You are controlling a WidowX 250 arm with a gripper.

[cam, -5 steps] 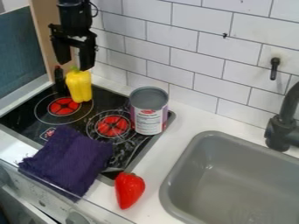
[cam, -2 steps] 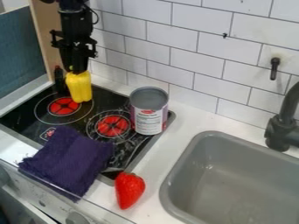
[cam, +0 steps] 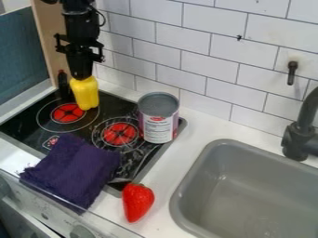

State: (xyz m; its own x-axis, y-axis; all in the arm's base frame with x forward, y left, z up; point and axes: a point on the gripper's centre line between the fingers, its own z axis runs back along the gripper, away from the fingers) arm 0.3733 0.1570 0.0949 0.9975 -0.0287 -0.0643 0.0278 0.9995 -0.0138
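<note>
The black gripper [cam: 81, 77] is at the upper left, pointing down, with its fingers together on the top of a yellow bell pepper [cam: 86, 94]. The pepper stands upright at the back left of the black stove, by the rear burner, and its stem is hidden by the fingers. A dark bottle [cam: 62, 84] is just left of the pepper. To the right of them stands an open-looking metal can [cam: 158, 122] with a white label, on the stove's right edge.
A folded purple cloth [cam: 75, 170] covers the stove's front part. A red strawberry [cam: 137, 201] lies on the white counter between the stove and the grey sink [cam: 248, 186]. A black faucet [cam: 301, 135] stands at right; a tiled wall [cam: 208, 65] runs behind.
From above the pepper, the gripper has come down to its top, and the fingers, apart at first, have closed together. The pepper has barely shifted.
</note>
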